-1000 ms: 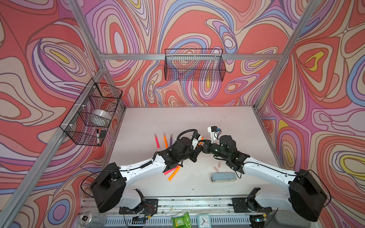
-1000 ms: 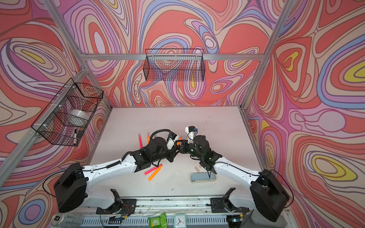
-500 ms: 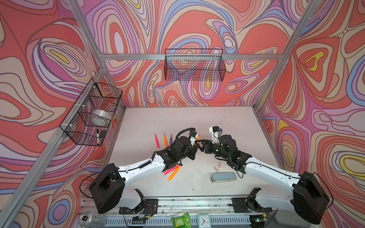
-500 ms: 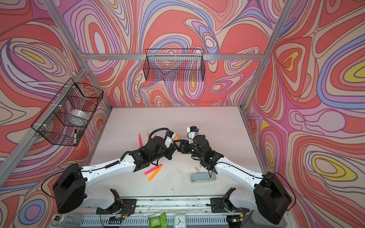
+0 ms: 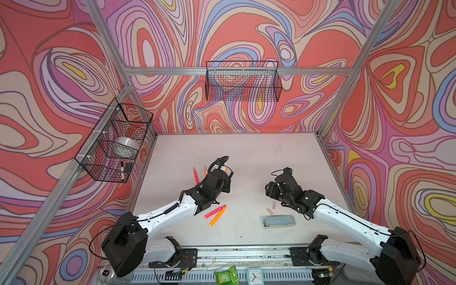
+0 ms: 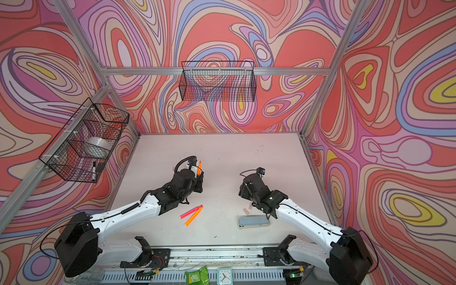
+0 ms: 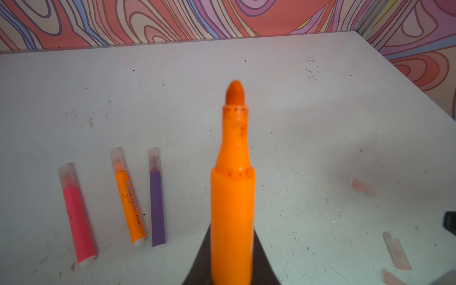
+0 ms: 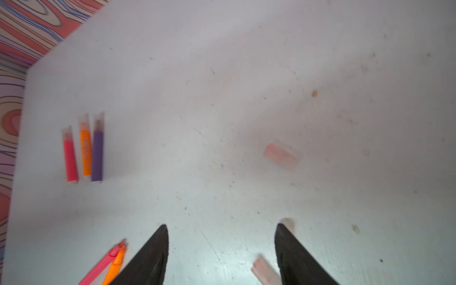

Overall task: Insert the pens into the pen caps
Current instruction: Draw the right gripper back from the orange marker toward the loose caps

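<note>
Pens come first: at about 10 o'clock from the middle of the white surface [image 7: 296,111], a pink pen [image 7: 76,214], an orange pen [image 7: 129,204] and a purple pen [image 7: 157,207] lie side by side. Each has a clear cap on its tip. In both top views the left arm hides part of this row. Next to them the left jaws are shut tight on the held orange pen [image 7: 233,185]. Its bare tip points to 12 o'clock. At 7 o'clock a bare pink pen [image 5: 214,211] and a bare orange pen [image 5: 218,216] lie touching, with their tips together. At 4 o'clock one loose cap [image 5: 273,205] and a second loose cap [image 5: 269,211] lie near each other. A grey-blue stapler [image 5: 278,221] lies just beside them at 5 o'clock. At 3 o'clock the right jaws stand wide apart and hold nothing. In the right wrist view a blurry cap [image 8: 287,224] sits right by one finger, and I cannot tell if they touch. A lone cap [image 8: 281,156] lies farther off.
</note>
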Available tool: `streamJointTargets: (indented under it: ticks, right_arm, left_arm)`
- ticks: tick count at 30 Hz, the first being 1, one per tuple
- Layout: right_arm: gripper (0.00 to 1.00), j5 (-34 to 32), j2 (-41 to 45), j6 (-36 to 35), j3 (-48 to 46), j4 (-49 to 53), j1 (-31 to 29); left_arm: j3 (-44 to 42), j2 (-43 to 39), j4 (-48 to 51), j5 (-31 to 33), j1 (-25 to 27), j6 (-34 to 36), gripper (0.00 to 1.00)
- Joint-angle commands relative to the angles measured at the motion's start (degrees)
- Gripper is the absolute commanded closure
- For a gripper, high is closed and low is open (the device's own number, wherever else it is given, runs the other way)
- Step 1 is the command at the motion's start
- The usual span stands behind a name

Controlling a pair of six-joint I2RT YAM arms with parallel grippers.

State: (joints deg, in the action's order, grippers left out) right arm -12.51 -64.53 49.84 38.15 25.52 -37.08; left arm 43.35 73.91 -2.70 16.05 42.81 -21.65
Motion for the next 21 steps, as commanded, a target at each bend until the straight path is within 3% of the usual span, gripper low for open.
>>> streamJointTargets:
  ticks: [1, 21]
  right_arm:
    - [0.29, 1.01, -2.49, 4.02, -2.14, -0.38, 0.67]
    - [0.30, 6.18, -19.13, -0.63, -0.06, -11.57, 7.34]
  left_arm:
    - [0.25, -1.39, 0.66, -0.39, 0.00, -1.07, 1.00]
    - [0.15, -1.90, 0.58, -0.59, 0.00, -0.13, 1.00]
